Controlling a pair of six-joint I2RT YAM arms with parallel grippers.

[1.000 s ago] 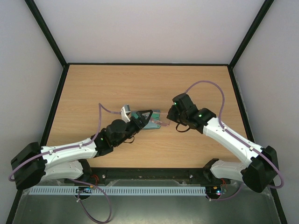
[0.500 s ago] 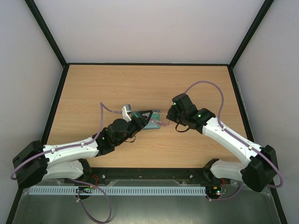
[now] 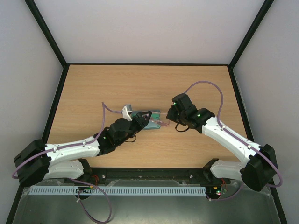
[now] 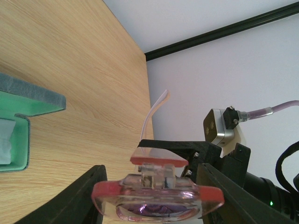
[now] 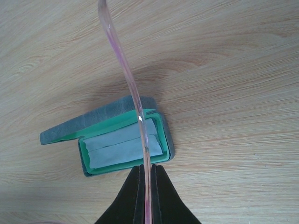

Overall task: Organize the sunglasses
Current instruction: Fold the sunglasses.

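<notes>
Both arms are meeting over the middle of the wooden bench (image 3: pixel 140 84), and the sunglasses (image 4: pixel 156 196) are hanging in the air between them rather than lying on the wood.

The right pincer (image 5: pixel 145 168) is clenching one slim, translucent pink arm of the sunglasses. In the right wrist view that arm is running up from between the tightly closed black fingers (image 5: pixel 161 196) and curving away at its tip.

The left pincer (image 4: pixel 154 170) is grasping the front of the frame. Its two black fingers (image 4: pixel 79 198) are pressing against the pink outer ends, and the pinkish lenses are facing the left wrist camera edge-on. The second slim arm is pointing away toward the right arm.

Just beneath, a grey-blue case (image 5: pixel 70 130) is lying open on the bench, showing its green lining. A folded light blue cloth (image 5: pixel 117 144) is resting inside the tray. The clamped arm is crossing above the case in the right wrist view, apart from it. From above, the sunglasses (image 3: pixel 161 122) are sitting at the case's right end, with the left pincer (image 3: pixel 148 116) over the case and the right pincer (image 3: pixel 169 122) just beside it.
</notes>
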